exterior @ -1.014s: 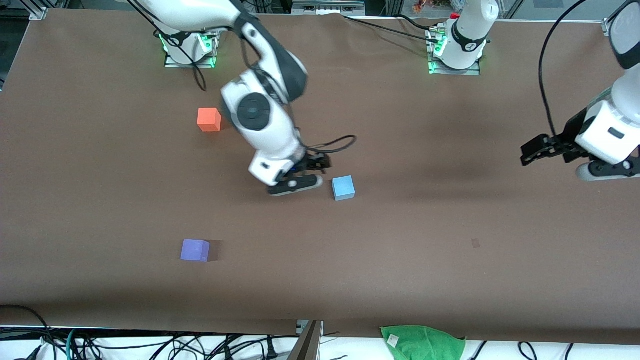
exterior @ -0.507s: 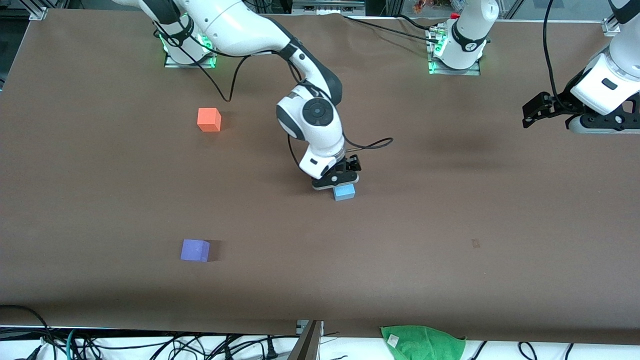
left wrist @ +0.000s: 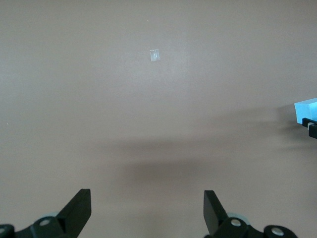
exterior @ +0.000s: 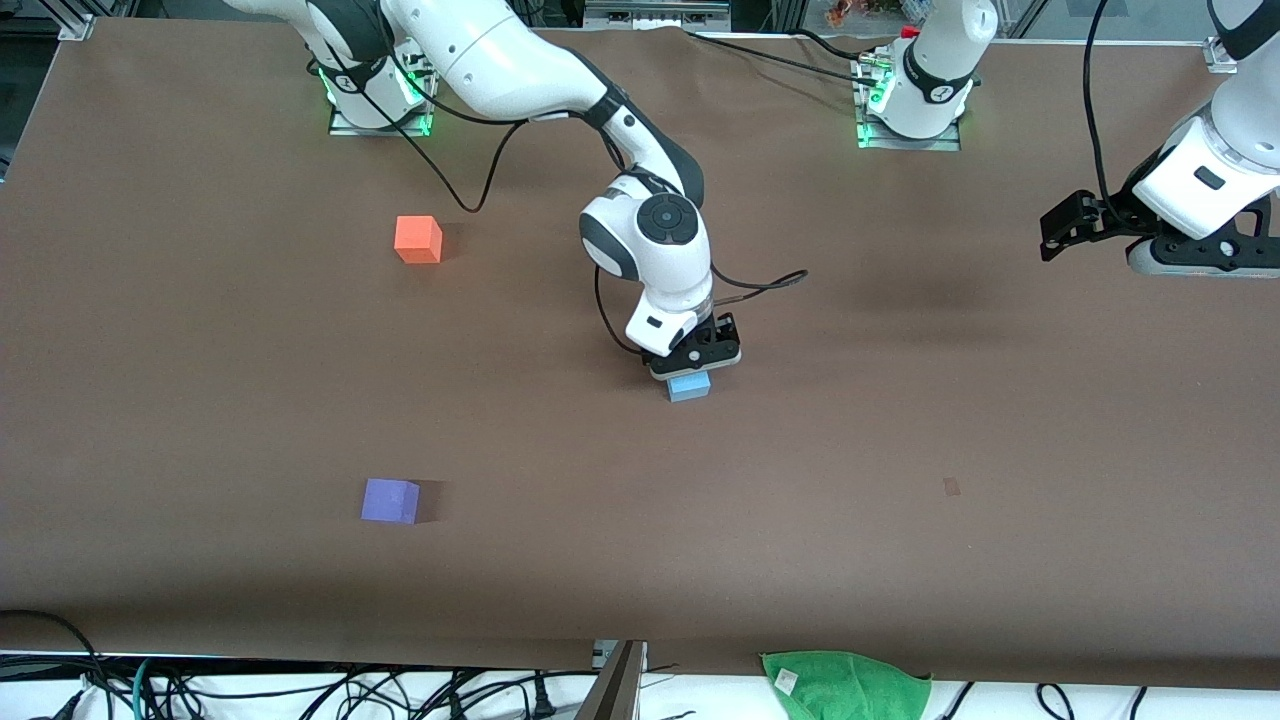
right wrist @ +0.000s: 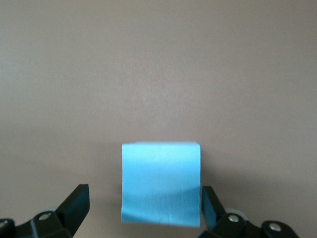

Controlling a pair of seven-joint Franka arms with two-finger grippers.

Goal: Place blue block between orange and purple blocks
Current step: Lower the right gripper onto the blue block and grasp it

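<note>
Brown table (exterior: 900, 420) fills the front view, with a green cloth (exterior: 845, 682) at the bottom edge. Orange block (exterior: 418, 239) sits upper left, purple block (exterior: 390, 500) lower left, nothing between them. Right gripper (exterior: 692, 366) is right over the blue block (exterior: 689, 386) at center; left gripper (exterior: 1062, 225) waits at the right edge.

Left wrist view: fingers (left wrist: 79, 208) spread wide over bare table.

Right wrist view: plain matte sky-blue cube (right wrist: 161, 183) between open fingers (right wrist: 74, 203), not clamped.
</note>
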